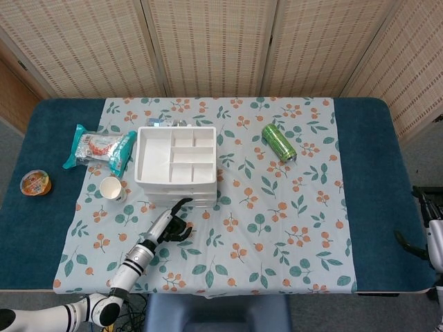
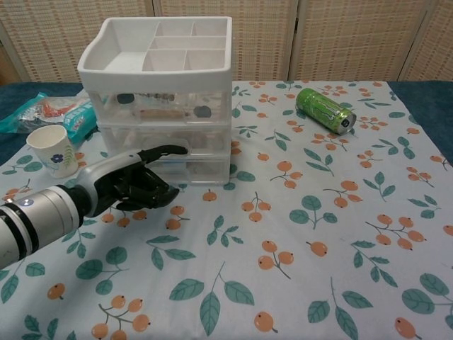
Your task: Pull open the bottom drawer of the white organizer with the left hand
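The white organizer [image 1: 176, 164] [image 2: 164, 92] stands on the flowered cloth, left of centre, with a divided top tray and three clear drawers. Its bottom drawer [image 2: 192, 167] sits flush with the frame. My left hand [image 2: 133, 185] [image 1: 172, 225] hovers low just in front of it. One finger [image 2: 168, 150] stretches out to the top edge of the bottom drawer's front, while the others are curled in and hold nothing. Whether that fingertip touches the drawer is unclear. My right hand [image 1: 428, 232] hangs off the table's right edge with its fingers apart and empty.
A paper cup [image 2: 52, 150] [image 1: 111, 187] stands just left of the organizer, with a snack packet [image 1: 99, 148] behind it. A green can [image 2: 324, 110] [image 1: 278, 142] lies at the back right. A small orange cup [image 1: 35, 182] sits on the blue table at the far left.
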### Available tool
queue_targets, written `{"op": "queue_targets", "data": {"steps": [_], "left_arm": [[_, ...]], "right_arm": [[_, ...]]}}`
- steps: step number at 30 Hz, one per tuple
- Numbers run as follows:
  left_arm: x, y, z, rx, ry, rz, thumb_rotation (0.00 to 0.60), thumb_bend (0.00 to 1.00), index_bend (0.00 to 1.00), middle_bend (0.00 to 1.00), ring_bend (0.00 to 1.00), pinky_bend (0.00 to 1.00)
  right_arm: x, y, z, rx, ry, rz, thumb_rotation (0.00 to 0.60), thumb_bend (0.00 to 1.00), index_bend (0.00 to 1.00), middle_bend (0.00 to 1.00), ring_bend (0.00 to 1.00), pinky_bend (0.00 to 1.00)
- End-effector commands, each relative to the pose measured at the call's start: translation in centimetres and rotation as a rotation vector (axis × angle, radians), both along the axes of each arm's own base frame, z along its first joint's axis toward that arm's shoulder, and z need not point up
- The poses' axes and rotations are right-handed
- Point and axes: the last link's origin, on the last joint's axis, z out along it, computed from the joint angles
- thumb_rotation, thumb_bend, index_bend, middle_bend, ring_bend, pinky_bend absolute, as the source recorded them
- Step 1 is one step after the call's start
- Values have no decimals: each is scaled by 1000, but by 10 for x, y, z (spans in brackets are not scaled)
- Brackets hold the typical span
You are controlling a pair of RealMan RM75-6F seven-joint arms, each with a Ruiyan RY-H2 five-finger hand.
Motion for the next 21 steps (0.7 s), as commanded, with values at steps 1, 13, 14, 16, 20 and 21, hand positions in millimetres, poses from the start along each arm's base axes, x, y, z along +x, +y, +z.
{"op": "queue_targets", "data": {"steps": [1, 13, 14, 16, 20, 21], "left_arm": [[-1, -1, 0, 2, 0, 0, 600, 440, 161, 918, 988, 1000], [-8, -20, 4, -3, 3, -20, 600, 440, 189, 918, 989, 1000], [-9, -22, 4, -3, 5, -22, 600, 440, 189, 918, 989, 1000], [-11, -26, 5, -6, 6, -22, 600, 440, 194, 918, 989, 1000], [-15, -34, 9, -16, 9, -23, 600, 439, 199, 918, 989, 1000], [-15, -35, 10, -15, 10, -23, 600, 439, 188, 917, 989, 1000]], "right_arm": [[0, 0, 0, 0, 0, 0, 600, 278, 20, 165, 238, 189], [0, 0, -2, 4, -3, 2, 600, 279, 20, 165, 238, 188], [1, 0, -2, 4, -2, 2, 600, 279, 20, 165, 238, 188], [1, 0, -2, 5, -1, 3, 600, 279, 20, 165, 238, 188], [2, -1, -2, 6, -1, 7, 600, 279, 20, 165, 238, 188], [2, -1, -3, 7, -2, 8, 600, 279, 20, 165, 238, 188]]}}
